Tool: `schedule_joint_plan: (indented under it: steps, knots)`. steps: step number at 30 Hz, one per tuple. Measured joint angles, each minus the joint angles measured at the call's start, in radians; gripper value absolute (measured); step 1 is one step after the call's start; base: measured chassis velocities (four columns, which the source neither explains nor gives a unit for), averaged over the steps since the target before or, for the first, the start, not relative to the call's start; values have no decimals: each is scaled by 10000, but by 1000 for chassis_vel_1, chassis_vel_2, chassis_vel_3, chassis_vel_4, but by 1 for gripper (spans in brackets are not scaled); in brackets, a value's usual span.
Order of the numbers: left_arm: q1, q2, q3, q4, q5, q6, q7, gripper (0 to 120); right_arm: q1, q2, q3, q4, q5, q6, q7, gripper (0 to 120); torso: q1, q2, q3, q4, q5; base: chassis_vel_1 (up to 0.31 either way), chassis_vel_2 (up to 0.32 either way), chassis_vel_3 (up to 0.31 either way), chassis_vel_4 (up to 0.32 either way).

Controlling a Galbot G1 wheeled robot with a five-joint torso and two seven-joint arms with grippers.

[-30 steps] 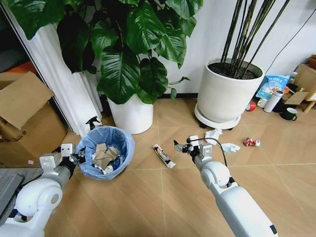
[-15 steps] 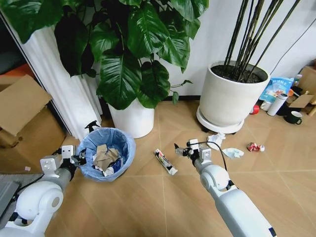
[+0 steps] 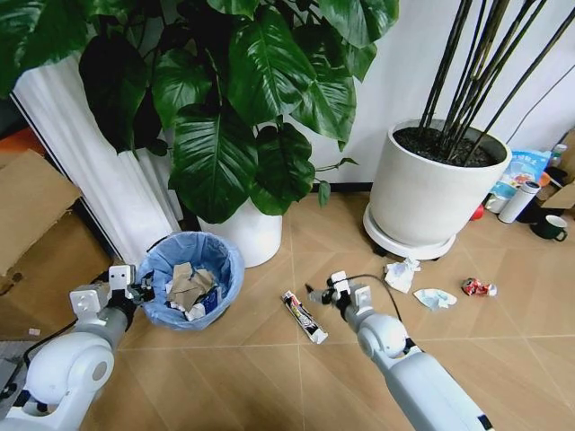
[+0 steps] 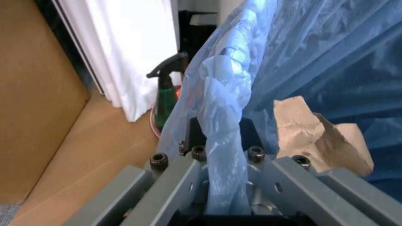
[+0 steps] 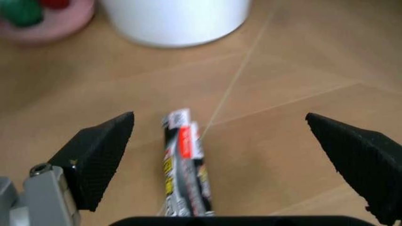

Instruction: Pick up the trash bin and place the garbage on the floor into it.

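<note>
Your right gripper (image 3: 316, 294) spread wide, bare floor (image 3: 269, 368) between it and crumpled wrapper (image 3: 303, 316) at 7 o'clock. White plant pot (image 3: 241, 232) blocks 11 o'clock. Trash bin (image 3: 191, 278) at 9 o'clock, open floor between.

White rounded arms; grey end effector (image 4: 217, 188) with black screws; black ribbed fingertips (image 5: 100, 153).

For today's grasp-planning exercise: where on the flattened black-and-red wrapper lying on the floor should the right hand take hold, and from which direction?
Grip the wrapper across its narrow width near the middle, coming straight down from above. It lies flat and long on the floor, so only its long edges offer purchase. The open right hand does not straddle it yet.
</note>
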Motion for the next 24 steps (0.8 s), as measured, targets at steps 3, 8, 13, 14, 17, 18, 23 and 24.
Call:
schedule_joint_plan:
  steps: [3, 8, 13, 14, 17, 18, 23, 24]
  knots:
    - [78, -6, -69, -150, -52, 0, -65, 0, 285, 196, -219, -807, -325, 268, -352, 100, 0, 0, 0, -2, 0, 0, 0, 0, 0]
    - [217, 3, -155, -405, -157, -3, -178, 0, 927, 876, -475, -2698, -669, 561, -622, 100, 0, 0, 1, -3, 0, 0, 0, 0, 0]
    - [263, 10, -157, -452, -157, -26, -193, 0, 1056, 1155, -516, -3164, -690, 469, -629, 100, 0, 0, 1, -2, -1, 0, 0, 0, 0]
    - [268, 7, -150, -467, -156, -34, -209, 0, 1069, 1230, -530, -3266, -687, 398, -610, 100, 0, 0, 1, -2, -1, 0, 0, 0, 0]
    - [293, 8, -137, -529, -157, -39, -247, 0, 1129, 1415, -496, -3564, -660, 176, -447, 100, 0, 0, 1, -3, -1, 0, 0, 0, 0]
    - [293, 8, -137, -529, -157, -39, -247, 0, 1129, 1415, -496, -3564, -660, 176, -447, 100, 0, 0, 1, -3, -1, 0, 0, 0, 0]
    - [349, 50, -178, -623, -165, -43, -268, 0, 1266, 1598, -341, -3952, -583, 101, -389, 100, 0, 0, 1, -3, -1, 0, 0, 0, 0]
    - [361, 51, -184, -646, -168, -44, -272, 0, 1318, 1655, -302, -4089, -585, 102, -404, 100, 0, 0, 1, -3, -1, 0, 0, 0, 0]
